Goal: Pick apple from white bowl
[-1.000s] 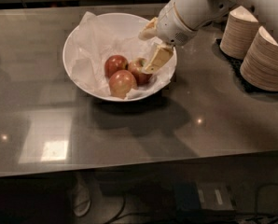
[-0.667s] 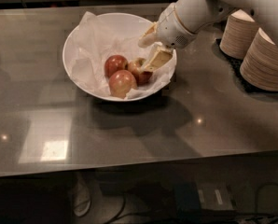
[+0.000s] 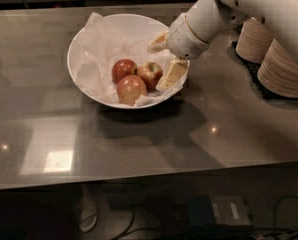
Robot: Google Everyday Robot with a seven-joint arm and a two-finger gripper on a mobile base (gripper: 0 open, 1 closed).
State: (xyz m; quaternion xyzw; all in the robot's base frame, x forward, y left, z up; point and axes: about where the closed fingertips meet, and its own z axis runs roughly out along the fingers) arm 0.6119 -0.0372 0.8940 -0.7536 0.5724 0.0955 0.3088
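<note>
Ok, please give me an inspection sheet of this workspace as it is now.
Surface: glossy grey table, light reflections.
Job's things: apple with yellow-green patch in white bowl, on crumpled paper, beside dark red apple and paler apple.
Clutter: stacked tan paper bowls, far right.
Grippers: gripper open, in the bowl's right side, lower finger beside the apple.
Cables: cables on the floor under the table.
Surroundings: dark cabinets along the back.

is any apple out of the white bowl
No, all three red apples lie in the wide white paper-lined bowl, with the tool inside its right rim.
</note>
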